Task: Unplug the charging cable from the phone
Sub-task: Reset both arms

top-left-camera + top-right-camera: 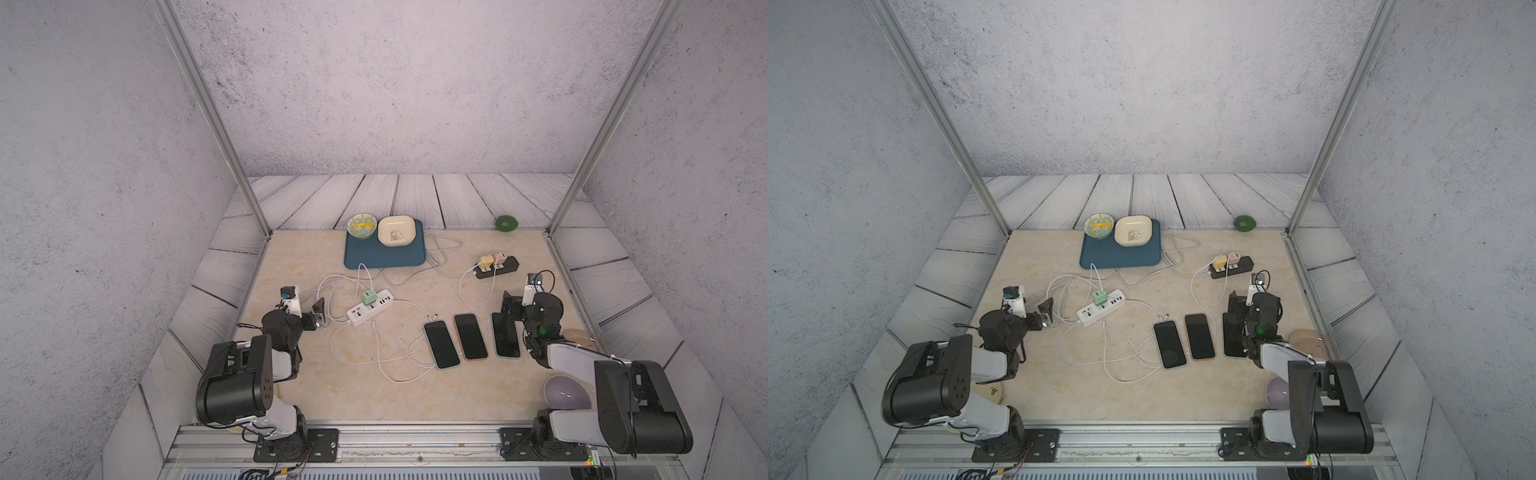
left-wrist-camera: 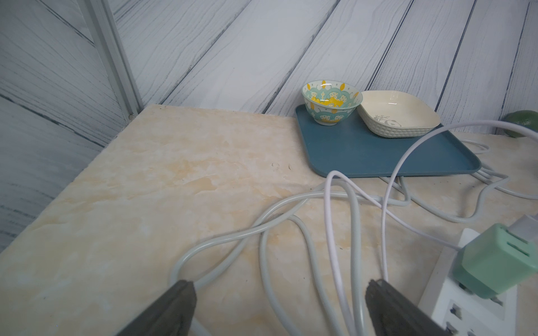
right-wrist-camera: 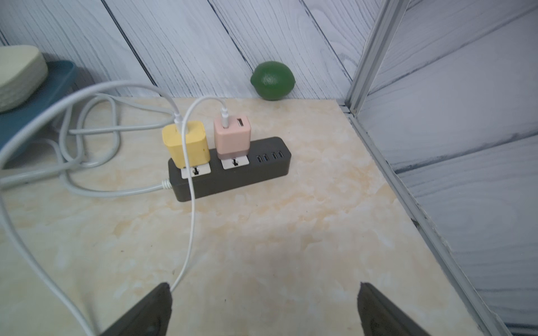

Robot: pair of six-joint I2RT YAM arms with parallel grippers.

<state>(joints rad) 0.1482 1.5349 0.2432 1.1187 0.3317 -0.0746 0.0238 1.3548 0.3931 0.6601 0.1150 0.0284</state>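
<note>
While left hand point(image 2: 281, 283) gapes empty, right hand point(image 3: 265, 286) likewise

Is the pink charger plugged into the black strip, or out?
In. The pink charger sits upright in a socket of the black strip, a white cable plugged into its top.

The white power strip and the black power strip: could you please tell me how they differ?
The white power strip is light-cased; the black power strip is dark. The white power strip holds one green charger; the black power strip holds two, a yellow charger and a pink charger. Both lie flat on the table.
</note>
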